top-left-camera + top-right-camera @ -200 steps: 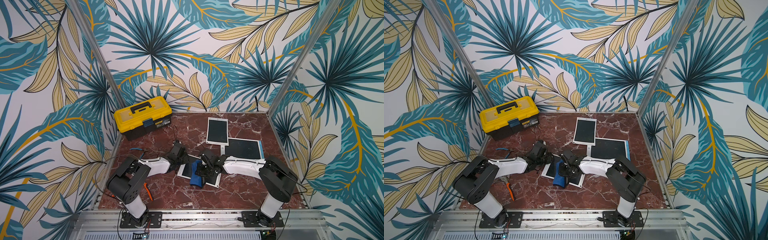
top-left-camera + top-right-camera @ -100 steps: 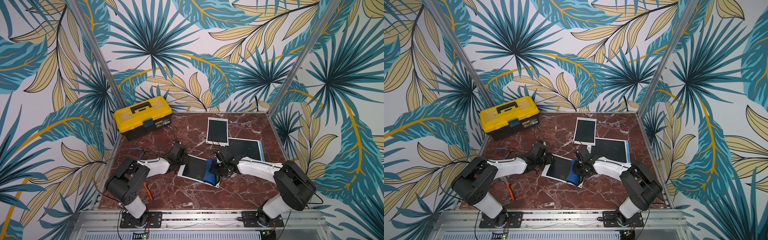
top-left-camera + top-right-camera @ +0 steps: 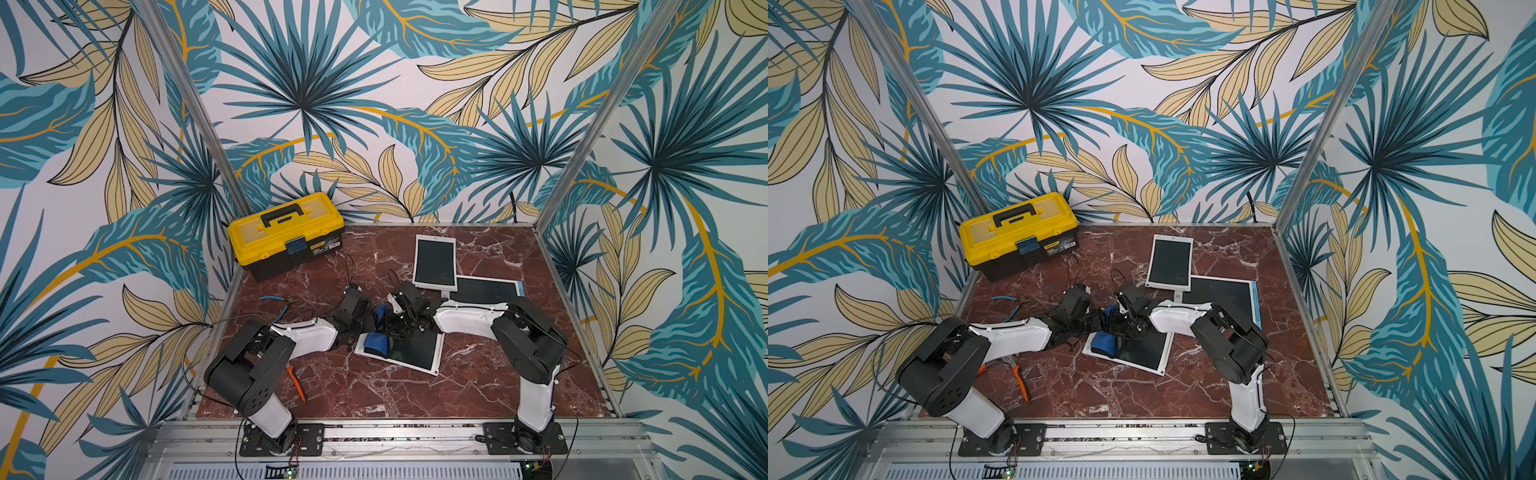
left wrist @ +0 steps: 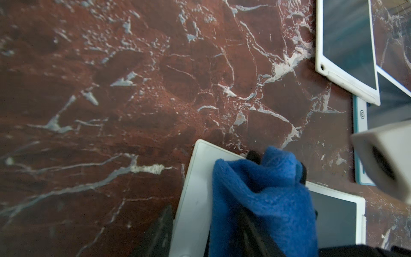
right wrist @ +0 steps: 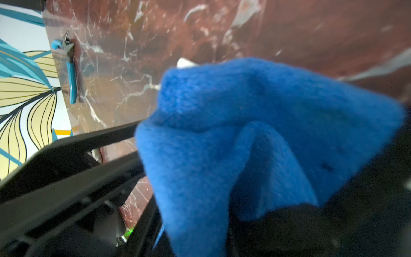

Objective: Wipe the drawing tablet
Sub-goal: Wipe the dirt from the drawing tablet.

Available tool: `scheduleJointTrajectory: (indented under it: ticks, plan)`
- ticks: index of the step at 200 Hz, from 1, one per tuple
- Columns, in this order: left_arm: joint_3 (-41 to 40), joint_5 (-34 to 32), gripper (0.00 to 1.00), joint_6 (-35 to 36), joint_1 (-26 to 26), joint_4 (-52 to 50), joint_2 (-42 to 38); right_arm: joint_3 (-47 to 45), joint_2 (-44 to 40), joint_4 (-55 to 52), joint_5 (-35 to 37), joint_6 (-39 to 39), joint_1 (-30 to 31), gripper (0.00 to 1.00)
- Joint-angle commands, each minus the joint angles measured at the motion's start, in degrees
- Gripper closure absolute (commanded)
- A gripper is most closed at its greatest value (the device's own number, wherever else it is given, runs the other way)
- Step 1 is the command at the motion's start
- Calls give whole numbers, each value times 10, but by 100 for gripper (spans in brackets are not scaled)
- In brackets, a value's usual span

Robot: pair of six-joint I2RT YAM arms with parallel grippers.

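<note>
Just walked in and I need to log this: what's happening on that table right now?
The right gripper holds a bunched blue cloth on the white drawing tablet at the middle of the marble table, on the end nearest the left arm. The left gripper sits at that tablet's edge beside the cloth, seemingly steadying it; whether it grips is unclear. A second white tablet and a blue-edged tablet lie farther back, away from both grippers.

blue cloth blurred, hiding tablet corner
</note>
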Motion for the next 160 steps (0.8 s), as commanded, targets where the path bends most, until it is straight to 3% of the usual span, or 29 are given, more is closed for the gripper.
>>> scheduleJointTrajectory:
  ticks: [1, 28, 63, 112, 160]
  plan:
    - [-43, 33, 50, -14, -7, -183, 43, -35, 16, -25, -1, 19, 17, 71]
    - [-35, 35, 50, -14, -7, -183, 49, -79, 5, 14, -2, 47, 59, 71]
    - [-38, 33, 50, -12, -7, -183, 49, -146, -35, 42, 20, 63, 56, 71]
    - [-45, 33, 50, -10, -7, -183, 40, -225, -143, 0, 46, 45, 25, 71]
    - [-45, 36, 50, -12, -7, -183, 40, -319, -285, -79, 46, 12, -55, 71]
